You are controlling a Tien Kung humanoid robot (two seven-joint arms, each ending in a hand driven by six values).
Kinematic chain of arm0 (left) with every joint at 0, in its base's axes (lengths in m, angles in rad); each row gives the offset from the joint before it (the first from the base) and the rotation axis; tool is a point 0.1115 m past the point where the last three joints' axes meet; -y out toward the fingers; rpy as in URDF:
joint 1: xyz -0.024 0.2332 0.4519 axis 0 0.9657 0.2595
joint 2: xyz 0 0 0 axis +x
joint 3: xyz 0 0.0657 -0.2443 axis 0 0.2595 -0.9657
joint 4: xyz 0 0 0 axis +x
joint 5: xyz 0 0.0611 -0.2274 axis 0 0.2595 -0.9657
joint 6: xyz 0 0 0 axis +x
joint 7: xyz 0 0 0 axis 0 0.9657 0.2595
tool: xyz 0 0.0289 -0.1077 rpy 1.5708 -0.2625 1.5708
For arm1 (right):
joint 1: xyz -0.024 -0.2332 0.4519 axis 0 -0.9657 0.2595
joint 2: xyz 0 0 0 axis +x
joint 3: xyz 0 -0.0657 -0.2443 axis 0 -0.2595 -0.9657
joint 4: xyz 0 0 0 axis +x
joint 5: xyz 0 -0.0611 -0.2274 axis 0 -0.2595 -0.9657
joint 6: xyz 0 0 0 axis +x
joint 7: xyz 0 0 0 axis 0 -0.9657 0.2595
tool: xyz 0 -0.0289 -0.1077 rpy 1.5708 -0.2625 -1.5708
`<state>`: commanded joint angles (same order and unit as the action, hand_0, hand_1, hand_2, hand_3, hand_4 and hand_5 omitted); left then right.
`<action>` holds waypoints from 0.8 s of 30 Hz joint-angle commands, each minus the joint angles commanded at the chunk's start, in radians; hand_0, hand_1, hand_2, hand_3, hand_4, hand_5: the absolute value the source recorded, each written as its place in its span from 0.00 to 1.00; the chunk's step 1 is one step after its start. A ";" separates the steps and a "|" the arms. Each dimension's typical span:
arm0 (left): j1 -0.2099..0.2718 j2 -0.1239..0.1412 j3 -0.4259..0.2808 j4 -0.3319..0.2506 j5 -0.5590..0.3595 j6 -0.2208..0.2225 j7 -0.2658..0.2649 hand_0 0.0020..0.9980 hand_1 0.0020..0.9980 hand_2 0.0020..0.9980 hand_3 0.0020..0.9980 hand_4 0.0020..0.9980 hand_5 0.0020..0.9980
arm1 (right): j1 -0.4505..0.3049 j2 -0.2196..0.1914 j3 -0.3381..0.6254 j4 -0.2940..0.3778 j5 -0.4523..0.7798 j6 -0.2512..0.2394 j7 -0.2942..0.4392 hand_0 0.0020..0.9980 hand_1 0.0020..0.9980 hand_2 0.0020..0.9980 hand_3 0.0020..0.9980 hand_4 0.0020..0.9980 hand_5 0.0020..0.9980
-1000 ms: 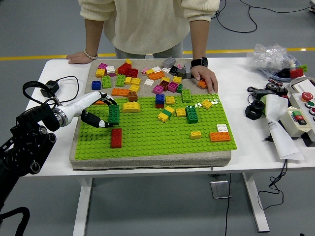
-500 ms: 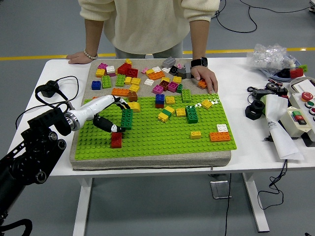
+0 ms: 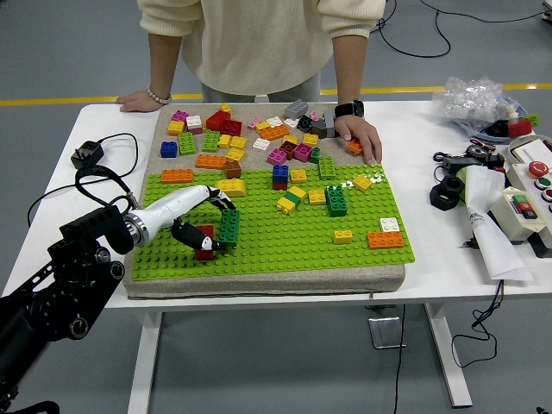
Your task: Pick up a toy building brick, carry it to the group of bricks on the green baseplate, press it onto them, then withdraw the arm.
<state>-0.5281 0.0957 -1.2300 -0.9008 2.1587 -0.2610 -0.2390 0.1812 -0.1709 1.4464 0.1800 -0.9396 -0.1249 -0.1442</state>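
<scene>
We hold a green brick [image 3: 228, 227] in our left hand [image 3: 210, 226], fingers curled round it, just above the near-left part of the green baseplate [image 3: 285, 237]. The brick is held roughly level, studs up, its long side running front to back, and hangs right beside a red brick [image 3: 204, 242] that sits on the plate; whether the two touch we cannot tell. Our right arm is out of view.

The brick looks like hard moulded plastic, so we judge it light, stiff and unlikely to break. Its smooth faces could slip or twist in a loose pinch, so the best hold is across two opposite flat sides, leaving the underside free to meet the studs. Pressing it home will likely need a square, straight push, since a tilted brick will not seat.

Against the picture from a second ago, our hand has carried the green brick toward the right and nearer the table's [image 3: 103, 129] near edge, from beyond the red brick to close beside it. The red brick has not moved. The person's hand [image 3: 358, 136] rests on the far edge of the plate among the loose bricks, as before.
</scene>
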 joint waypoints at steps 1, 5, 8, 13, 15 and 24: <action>0.000 -0.001 0.001 0.002 0.000 0.001 0.000 1.00 0.79 0.56 0.60 0.80 0.08 | 0.000 0.000 0.000 0.000 0.000 0.000 0.000 0.79 0.71 0.75 0.72 0.91 0.55; -0.002 -0.005 0.002 0.019 0.003 0.002 0.001 1.00 0.79 0.56 0.60 0.80 0.08 | 0.002 -0.001 0.000 0.000 0.002 -0.001 -0.001 0.79 0.71 0.75 0.72 0.91 0.55; -0.003 -0.008 0.002 0.026 0.004 0.002 0.001 1.00 0.79 0.55 0.60 0.80 0.08 | 0.003 -0.001 0.000 0.000 0.003 -0.001 -0.002 0.79 0.71 0.75 0.72 0.91 0.55; -0.005 -0.009 0.001 0.037 0.009 0.001 0.002 1.00 0.78 0.55 0.60 0.79 0.07 | 0.003 -0.002 0.001 0.000 0.004 -0.001 -0.003 0.79 0.71 0.75 0.72 0.91 0.55; -0.004 -0.009 0.002 0.039 0.011 0.000 0.002 1.00 0.78 0.55 0.60 0.79 0.07 | 0.003 -0.002 0.001 0.000 0.004 0.000 -0.003 0.79 0.71 0.75 0.72 0.91 0.55; -0.004 -0.010 0.006 0.057 0.013 0.001 0.002 1.00 0.78 0.56 0.59 0.79 0.07 | 0.005 -0.001 0.002 0.000 0.006 -0.002 -0.001 0.79 0.71 0.75 0.72 0.91 0.55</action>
<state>-0.5319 0.0860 -1.2238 -0.8435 2.1713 -0.2605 -0.2369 0.1859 -0.1716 1.4481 0.1800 -0.9335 -0.1266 -0.1454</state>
